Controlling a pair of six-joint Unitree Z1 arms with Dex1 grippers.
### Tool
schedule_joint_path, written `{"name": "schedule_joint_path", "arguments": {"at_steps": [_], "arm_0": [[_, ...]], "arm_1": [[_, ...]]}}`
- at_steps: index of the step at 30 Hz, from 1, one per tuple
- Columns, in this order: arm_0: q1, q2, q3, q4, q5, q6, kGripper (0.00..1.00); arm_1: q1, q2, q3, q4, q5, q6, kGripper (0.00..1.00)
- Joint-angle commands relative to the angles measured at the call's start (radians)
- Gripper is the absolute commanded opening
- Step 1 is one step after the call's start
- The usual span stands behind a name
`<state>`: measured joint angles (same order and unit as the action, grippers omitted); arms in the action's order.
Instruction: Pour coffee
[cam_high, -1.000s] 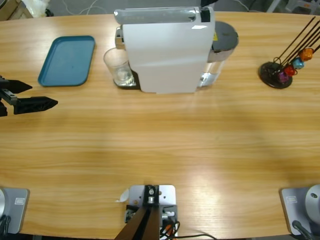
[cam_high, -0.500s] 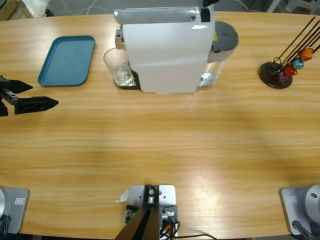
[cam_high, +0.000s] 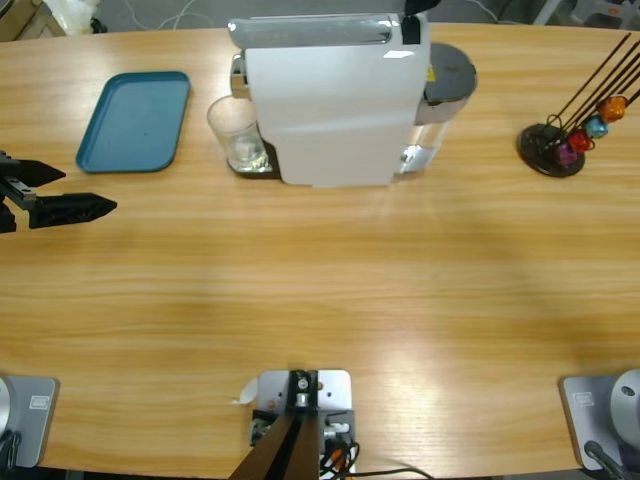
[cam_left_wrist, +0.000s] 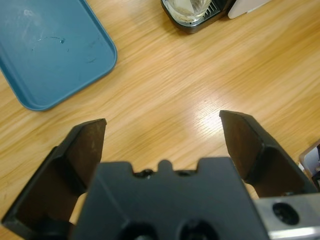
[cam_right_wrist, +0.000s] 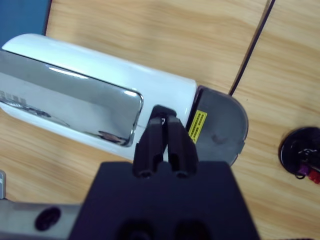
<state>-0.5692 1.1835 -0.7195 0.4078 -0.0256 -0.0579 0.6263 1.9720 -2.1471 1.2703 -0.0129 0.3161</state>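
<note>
Blue tray (cam_high: 134, 120) sits flat near the surface's (cam_high: 320, 290) far left corner, nothing on it as far as I can see. Over by the right edge there's a black round-based capsule stand (cam_high: 551, 150) with thin dark rods fanning up and outward, and a few shiny capsules (cam_high: 590, 128) in orange, blue, red and purple hang low on the rods. Tray and stand are well apart.

A yellow label (cam_right_wrist: 197, 126) with dark print sits on the white coffee machine (cam_right_wrist: 125, 95), by its grey tank; its words are too small to read.
</note>
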Motion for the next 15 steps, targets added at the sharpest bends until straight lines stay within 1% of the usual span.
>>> {"name": "schedule_joint_path", "arguments": {"at_steps": [1,4,6,8,10,12,15], "arm_0": [[-0.016,-0.009,-0.003,-0.01,0.007,-0.005,0.991],[-0.027,-0.043,-0.019,-0.01,-0.005,0.003,0.991],[-0.027,-0.057,-0.028,-0.01,-0.007,0.006,0.991],[-0.029,-0.063,-0.043,-0.01,-0.014,0.031,0.998],[-0.029,-0.058,-0.062,-0.011,-0.04,0.074,1.0],[-0.029,-0.048,-0.076,-0.027,-0.043,0.101,1.0],[-0.029,-0.021,-0.077,-0.078,-0.048,0.107,1.0]], "arm_1": [[0.053,-0.128,-0.109,-0.003,-0.036,-0.078,0.986],[0.124,-0.232,0.094,-0.03,-0.101,-0.078,1.0],[0.16,-0.351,0.332,-0.15,-0.11,-0.076,1.0],[0.174,-0.462,0.525,-0.266,-0.093,-0.071,1.0],[0.174,-0.562,0.678,-0.359,-0.067,-0.067,1.0],[0.174,-0.645,0.808,-0.453,-0.067,-0.067,1.0],[0.174,-0.762,1.014,-0.654,-0.069,-0.069,1.0]]}}
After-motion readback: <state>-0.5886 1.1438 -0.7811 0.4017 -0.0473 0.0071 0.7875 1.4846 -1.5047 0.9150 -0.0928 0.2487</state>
